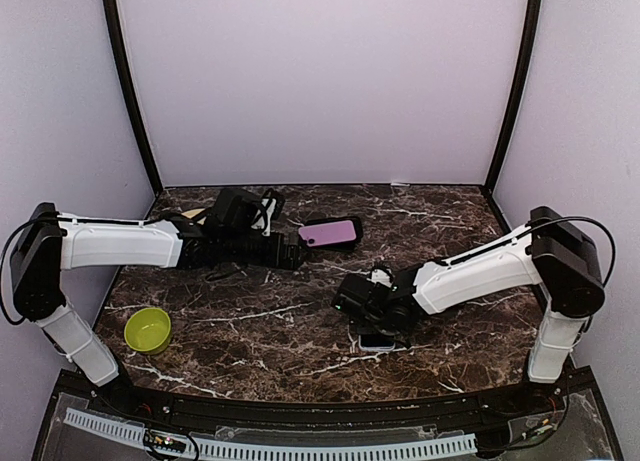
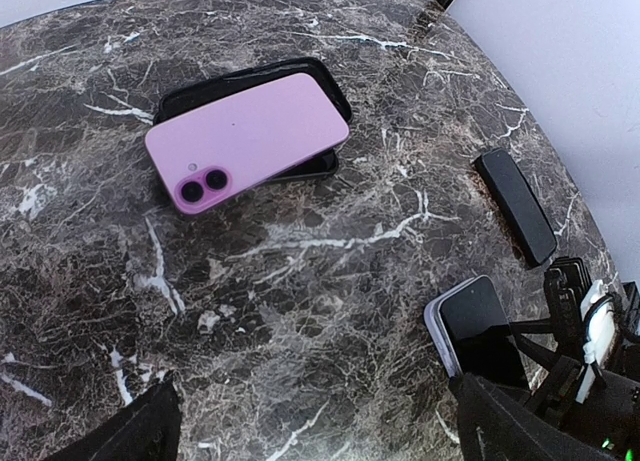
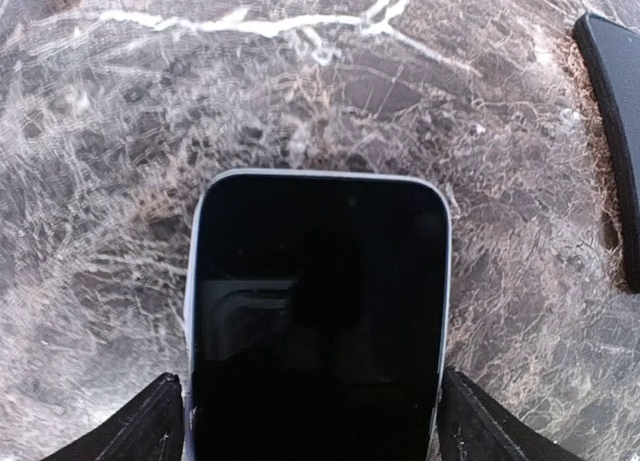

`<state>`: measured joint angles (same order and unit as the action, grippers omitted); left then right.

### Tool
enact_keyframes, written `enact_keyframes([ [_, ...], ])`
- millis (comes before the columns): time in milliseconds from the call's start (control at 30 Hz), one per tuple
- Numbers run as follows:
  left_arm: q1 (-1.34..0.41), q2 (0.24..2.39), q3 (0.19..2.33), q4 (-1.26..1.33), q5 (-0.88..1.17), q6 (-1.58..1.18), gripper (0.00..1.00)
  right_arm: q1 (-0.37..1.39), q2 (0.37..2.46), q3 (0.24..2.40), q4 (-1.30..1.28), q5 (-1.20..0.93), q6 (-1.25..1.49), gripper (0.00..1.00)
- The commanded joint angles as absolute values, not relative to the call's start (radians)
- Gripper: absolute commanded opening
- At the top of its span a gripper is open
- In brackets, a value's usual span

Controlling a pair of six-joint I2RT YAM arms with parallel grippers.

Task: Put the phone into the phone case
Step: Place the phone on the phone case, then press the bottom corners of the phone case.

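Observation:
A pink phone (image 2: 250, 136) lies camera side up, askew on top of a black phone case (image 2: 325, 166) at the back centre (image 1: 330, 232). A second phone (image 3: 318, 301), dark screen up with a pale lavender edge, lies flat on the marble table near the front (image 1: 378, 342). My right gripper (image 3: 312, 421) straddles its near end, open, with its fingers (image 3: 160, 421) close beside the edges. My left gripper (image 2: 320, 431) stands wide open over bare marble, left of the pink phone (image 1: 290, 253), with nothing between its fingers.
A slim black slab (image 2: 515, 203) lies on the table to the right of the dark-screened phone (image 3: 615, 131). A green bowl (image 1: 148, 329) sits at the front left. Lilac walls close in the table on three sides.

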<state>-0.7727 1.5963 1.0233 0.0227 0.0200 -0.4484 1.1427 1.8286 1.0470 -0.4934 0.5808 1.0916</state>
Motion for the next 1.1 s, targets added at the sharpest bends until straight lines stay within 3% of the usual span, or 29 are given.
enact_keyframes([
  [0, -0.778, 1.574, 1.049, 0.006, 0.012, -0.433, 0.99, 1.147, 1.842, 1.064, -0.539, 0.583, 1.101, 0.90],
  [467, -0.777, 1.567, 1.050, 0.006, 0.012, -0.422, 0.99, 1.148, 1.703, 1.140, -0.676, 0.591, 0.975, 0.89],
  [533, -0.777, 1.565, 1.049, 0.006, 0.012, -0.422, 0.99, 1.143, 1.667, 1.116, -0.689, 0.595, 0.978, 0.83],
  [667, -0.776, 1.566, 1.048, 0.005, 0.012, -0.421, 0.99, 1.106, 1.612, 1.028, -0.621, 0.509, 0.966, 0.60],
  [1067, -0.776, 1.565, 1.048, 0.005, 0.012, -0.420, 0.99, 1.109, 1.684, 0.914, -0.508, 0.329, 0.978, 0.28],
])
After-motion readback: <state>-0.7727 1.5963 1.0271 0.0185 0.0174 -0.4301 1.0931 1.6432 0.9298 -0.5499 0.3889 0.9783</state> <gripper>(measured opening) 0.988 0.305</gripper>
